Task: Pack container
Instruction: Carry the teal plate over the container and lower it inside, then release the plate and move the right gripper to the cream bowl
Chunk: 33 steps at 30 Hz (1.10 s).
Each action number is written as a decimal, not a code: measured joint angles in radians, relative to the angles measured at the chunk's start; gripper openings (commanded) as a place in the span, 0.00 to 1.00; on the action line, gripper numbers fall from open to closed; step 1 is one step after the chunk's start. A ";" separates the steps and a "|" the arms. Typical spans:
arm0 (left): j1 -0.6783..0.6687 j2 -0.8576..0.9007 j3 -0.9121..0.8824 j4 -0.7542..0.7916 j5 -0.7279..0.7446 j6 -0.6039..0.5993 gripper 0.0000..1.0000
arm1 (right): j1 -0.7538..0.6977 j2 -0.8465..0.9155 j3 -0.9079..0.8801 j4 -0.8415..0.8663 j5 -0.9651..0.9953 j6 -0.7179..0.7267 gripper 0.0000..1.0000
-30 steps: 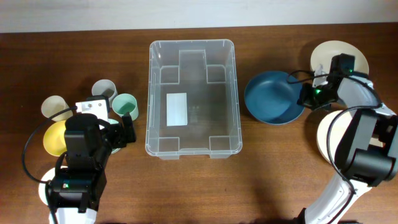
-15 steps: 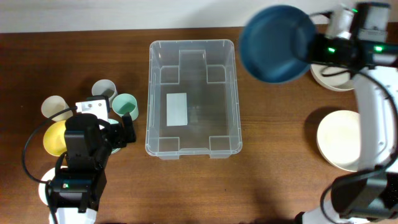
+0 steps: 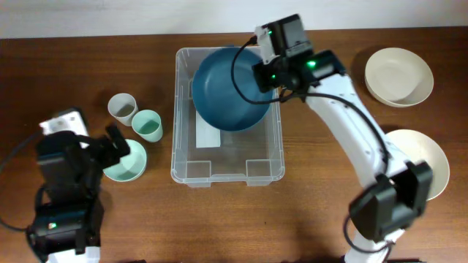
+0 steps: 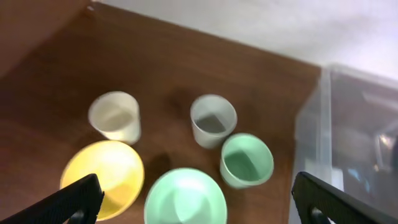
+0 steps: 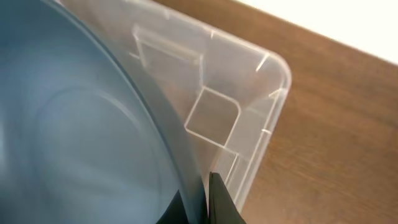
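The container (image 3: 175,117) is a large clear bin in the middle of the table, with a white label on its base. My right gripper (image 3: 265,73) is shut on the rim of a dark blue bowl (image 3: 227,91), which hangs tilted over the bin's far half. In the right wrist view the blue bowl (image 5: 74,137) fills the left side, its rim pinched in the right gripper (image 5: 205,208), with the container's corner (image 5: 273,68) behind. My left gripper (image 4: 199,208) is wide open and holds nothing, above a mint bowl (image 4: 185,198). In the overhead view the left gripper (image 3: 117,150) is left of the bin.
Left of the bin stand a grey cup (image 3: 122,107), a mint cup (image 3: 147,125) and the mint bowl (image 3: 126,164). The left wrist view also shows a cream cup (image 4: 114,116) and a yellow bowl (image 4: 102,177). Two cream bowls (image 3: 398,76) (image 3: 424,164) sit at the right.
My right arm lifted the blue bowl from the table's right side and swung it left over the container. My left arm drew back to the left, uncovering the mint bowl.
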 measured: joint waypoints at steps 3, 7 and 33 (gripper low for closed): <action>0.029 0.000 0.014 -0.003 -0.002 -0.008 0.99 | 0.000 0.069 0.000 0.044 0.019 -0.003 0.04; 0.032 0.011 0.015 -0.024 -0.003 -0.010 0.99 | -0.002 0.156 0.000 0.093 0.029 -0.011 0.04; 0.032 0.060 0.015 -0.038 -0.011 -0.010 0.99 | 0.013 0.171 0.301 -0.141 0.120 -0.127 0.75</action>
